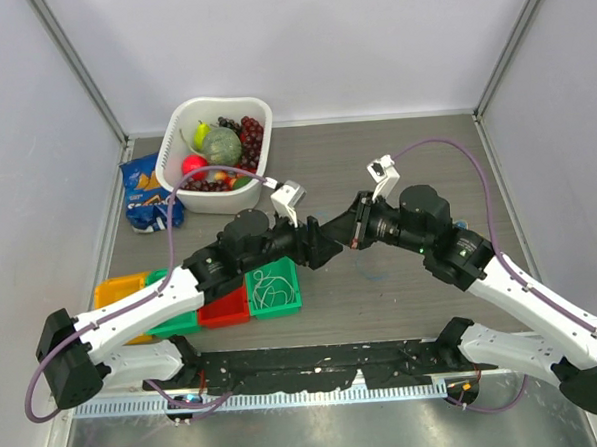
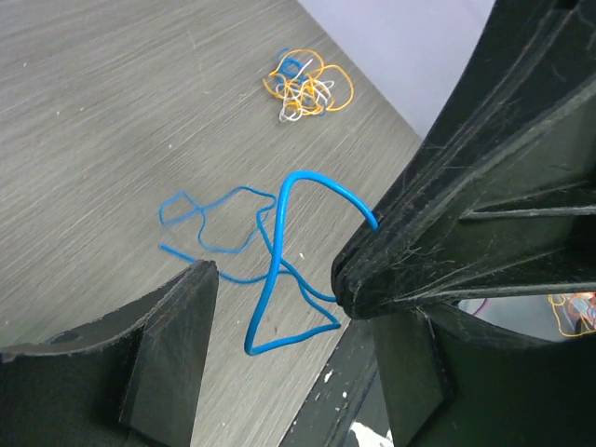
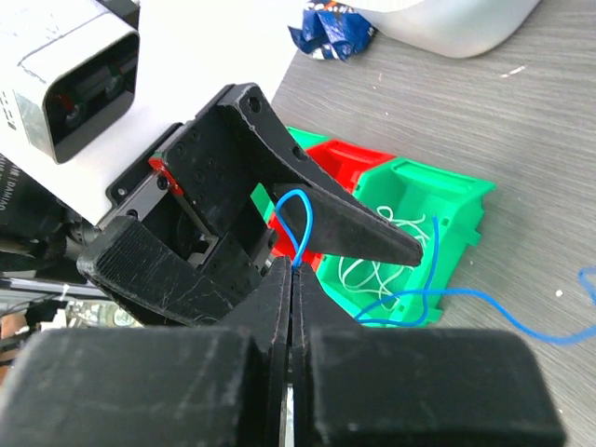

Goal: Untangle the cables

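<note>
The right pincer [image 3: 294,279] is pressed tight on the blue cable [image 3: 296,219], and the left pincer [image 2: 284,317] gapes beside that loop. Blue trails free across the bench [image 2: 112,121]. The yellow-orange and white tangle [image 2: 305,86] sits knotted, so plenty is left.

Mid-table's tight: the right gripper [image 3: 293,277] has its pinched tips poked between the spread fingers of the left gripper [image 1: 332,245], with a thin blue cable [image 2: 312,174] looped in that gap. Near-left is walled by the green plastic bin [image 1: 275,308] and red plastic bin [image 1: 226,308]. A white plastic fruit basket [image 1: 176,130] and crinkly blue snack bag [image 1: 145,196] block far-left. The bare grey wood-grain tabletop [image 1: 425,157] far-right is open.
</note>
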`<state>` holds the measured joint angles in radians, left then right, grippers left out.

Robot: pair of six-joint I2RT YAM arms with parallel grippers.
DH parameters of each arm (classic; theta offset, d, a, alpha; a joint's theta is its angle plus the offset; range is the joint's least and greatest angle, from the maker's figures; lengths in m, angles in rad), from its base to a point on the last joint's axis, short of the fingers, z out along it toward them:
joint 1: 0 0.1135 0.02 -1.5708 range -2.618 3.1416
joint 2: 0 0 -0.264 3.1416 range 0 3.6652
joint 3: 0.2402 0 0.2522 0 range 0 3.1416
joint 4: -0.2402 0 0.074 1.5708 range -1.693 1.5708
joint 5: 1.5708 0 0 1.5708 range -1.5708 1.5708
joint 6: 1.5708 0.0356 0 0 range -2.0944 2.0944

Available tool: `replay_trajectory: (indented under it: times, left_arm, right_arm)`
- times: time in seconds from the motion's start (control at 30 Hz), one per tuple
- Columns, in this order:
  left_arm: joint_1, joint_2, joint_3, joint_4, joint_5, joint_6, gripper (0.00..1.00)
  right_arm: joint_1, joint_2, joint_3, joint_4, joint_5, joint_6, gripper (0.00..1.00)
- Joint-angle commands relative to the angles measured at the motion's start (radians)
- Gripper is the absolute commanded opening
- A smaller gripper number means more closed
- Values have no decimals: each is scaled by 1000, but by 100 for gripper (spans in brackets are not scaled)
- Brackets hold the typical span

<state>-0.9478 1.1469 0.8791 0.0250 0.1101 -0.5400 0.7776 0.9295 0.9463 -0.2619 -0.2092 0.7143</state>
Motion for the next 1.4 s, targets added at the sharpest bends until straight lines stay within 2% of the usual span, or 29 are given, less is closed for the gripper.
replay_trajectory:
  times: [0.0,0.1,0.13,0.17,0.23,0.27,0.3,0.37,0.43,0.47,0.5,0.53,0.6,0.7,0.83,0.9,0.97,1.1,1.3,1.33,1.37]
  left_arm:
    - [3,2,32,150,25,18,68]
    - [3,5,34,153,-10,22,63]
    - [3,2,29,159,-29,20,57]
    - [3,-3,23,167,-41,20,49]
    - [3,-16,12,170,-61,23,24]
    - [3,-22,8,165,-66,28,15]
    - [3,-30,6,159,-66,32,8]
    - [3,-45,1,139,-61,32,1]
    - [3,-62,0,113,-55,34,0]
    - [1,-70,-2,102,-55,34,0]
    - [3,-78,-3,90,-58,32,0]
    - [1,-85,-2,75,-56,31,0]
    - [3,-99,3,44,-59,23,0]
    - [3,-128,8,-6,-88,14,0]
    - [3,-168,11,-66,-179,24,0]
    - [7,-174,18,-88,-199,32,0]
    - [9,-173,35,-106,-182,32,0]
    - [9,-177,60,-108,-133,17,0]
    - [9,-199,90,-119,-84,-6,0]
    - [9,-205,93,-120,-81,-12,0]
    - [9,-217,95,-120,-76,-14,0]
  right_arm:
    - [0,6,20,96,-75,50,1]
    - [-1,6,19,96,-73,53,1]
    - [-1,6,16,98,-76,54,1]
    - [-1,5,14,98,-75,54,1]
    - [-1,2,5,95,-64,48,1]
    - [-1,0,0,83,-56,37,1]
    - [-1,-1,0,75,-39,28,1]
    - [-3,-9,3,3,22,-16,9]
    - [-4,-20,16,-81,132,-56,38]
    - [-5,-26,25,-109,172,-68,65]
    - [-5,-37,28,-159,273,-96,74]
    - [-5,-43,31,-186,307,-108,83]
    - [-8,-63,31,-236,388,-150,87]
    - [-9,-84,20,-296,426,-199,87]
    - [-8,-107,-32,-318,370,-196,85]
    - [-9,-118,-73,-281,291,-190,84]
    - [-9,-118,-115,-203,97,-200,81]
    - [-1,-84,-190,-21,-30,-202,77]
    - [9,5,-208,134,78,-207,68]
    - [11,11,-214,150,96,-207,66]
    - [11,26,-216,185,102,-205,60]
